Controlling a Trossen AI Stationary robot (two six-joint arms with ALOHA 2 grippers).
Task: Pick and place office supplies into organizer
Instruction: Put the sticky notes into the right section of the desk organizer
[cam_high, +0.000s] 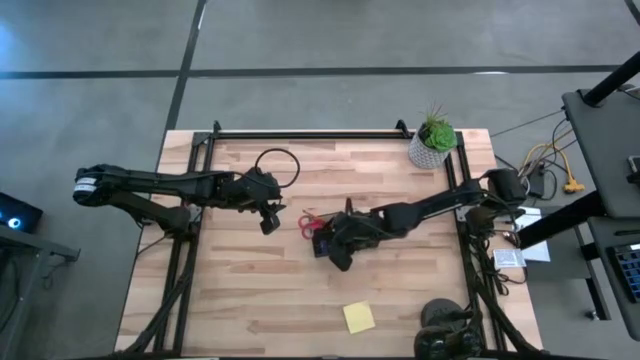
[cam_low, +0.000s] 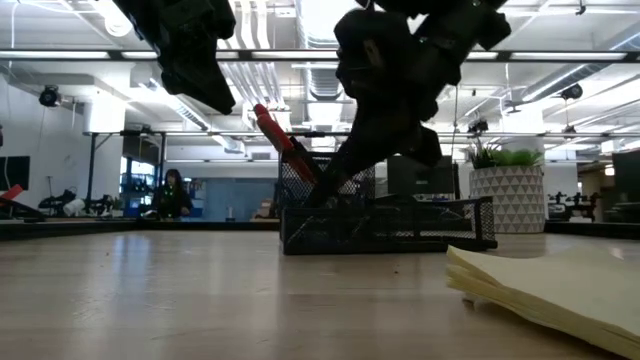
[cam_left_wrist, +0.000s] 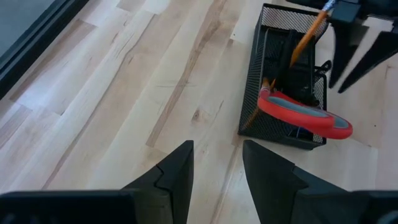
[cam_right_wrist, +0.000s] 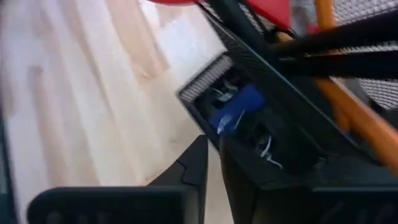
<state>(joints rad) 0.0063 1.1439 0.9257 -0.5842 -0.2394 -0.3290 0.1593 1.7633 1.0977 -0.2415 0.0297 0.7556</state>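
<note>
Hovering right gripper (cam_high: 338, 243) over organizer (cam_high: 322, 238), fingers nearly together, likely releasing; left gripper (cam_high: 269, 218) spread, waiting at 9 o'clock.

No text, label, brand, number or sign can be read in any view. The yellow sticky-note pad (cam_high: 359, 317) near the lower middle of the high view shows a blank face, and the black mesh organizer (cam_left_wrist: 283, 78) carries no visible marking.
</note>
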